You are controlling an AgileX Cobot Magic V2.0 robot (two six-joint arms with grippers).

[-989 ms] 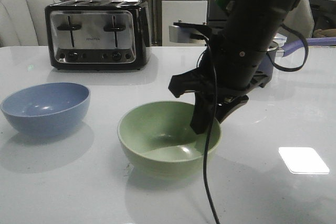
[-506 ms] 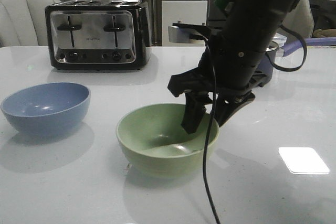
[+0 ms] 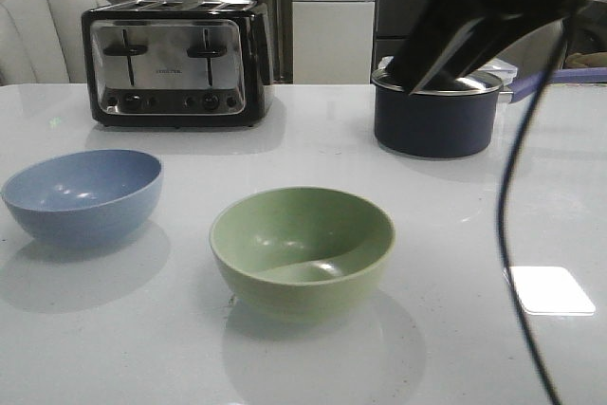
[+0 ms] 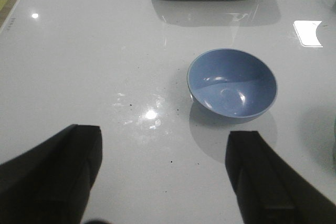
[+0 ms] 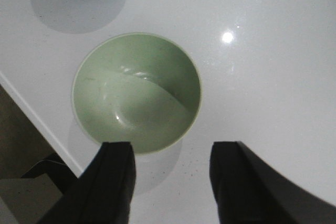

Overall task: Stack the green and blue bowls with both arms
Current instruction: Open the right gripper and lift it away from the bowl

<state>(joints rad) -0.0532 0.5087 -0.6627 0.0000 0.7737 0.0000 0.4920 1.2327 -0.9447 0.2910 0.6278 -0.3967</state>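
Green bowl [image 3: 303, 248] sits upright on the white table [image 3: 455, 329] near the front edge, more or less center, nothing in it. Blue bowl [image 3: 82, 194] is off to its left and a bit further back, also upright and empty, the two clearly apart, not touching. Right arm [image 3: 493, 7] is up high at the top right of the front view w/ a black cable [image 3: 517, 234] hanging down; from the right wrist cam the right gripper [image 5: 170, 174] hangs above the green bowl [image 5: 136, 92] w/ fingers [image 5: 113, 182] spread wide, holding nothing. Left gripper [image 4: 163, 174] is also spread wide and empty, up over bare table w/ the blue bowl [image 4: 232, 85] ahead of it. Toaster [image 3: 177, 62] at the back left, dark navy saucepan [image 3: 436, 111] at the back right, partly behind the right arm.
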